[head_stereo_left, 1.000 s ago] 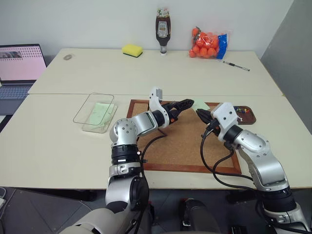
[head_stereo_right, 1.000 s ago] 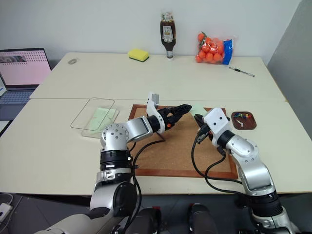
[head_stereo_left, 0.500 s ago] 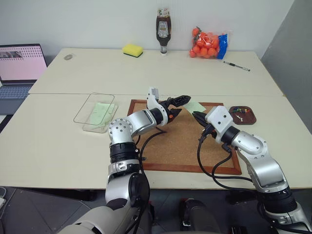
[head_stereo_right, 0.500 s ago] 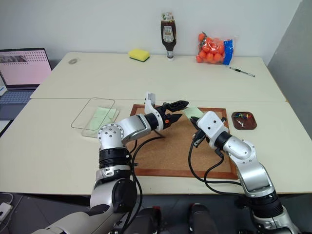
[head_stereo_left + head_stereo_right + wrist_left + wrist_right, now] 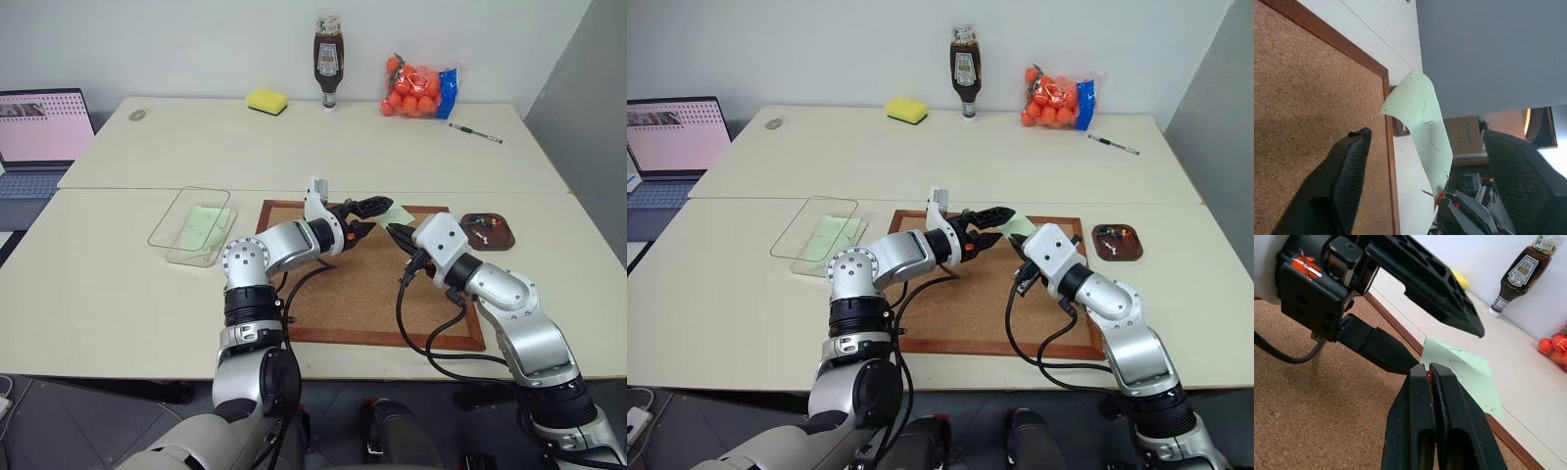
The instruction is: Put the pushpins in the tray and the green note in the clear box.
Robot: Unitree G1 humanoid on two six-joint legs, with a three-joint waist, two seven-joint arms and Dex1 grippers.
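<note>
While the large wood-framed cork board [image 5: 367,279] lies flat on the pale table [image 5: 118,284], we see both arms meet above its far edge. Off to the left sits the clear plastic box [image 5: 191,224] with a pale green slip already lying inside. Our small dark brown tray [image 5: 487,231] rests just past the board's right corner, coloured pushpins [image 5: 480,223] in it. Our left gripper [image 5: 367,211] stands with its black fingers parted around the pale mint-green paper note [image 5: 1422,115], not touching. Our right gripper [image 5: 1429,382] is pinched tight on a red pushpin [image 5: 1428,375] at the note's edge.
</note>
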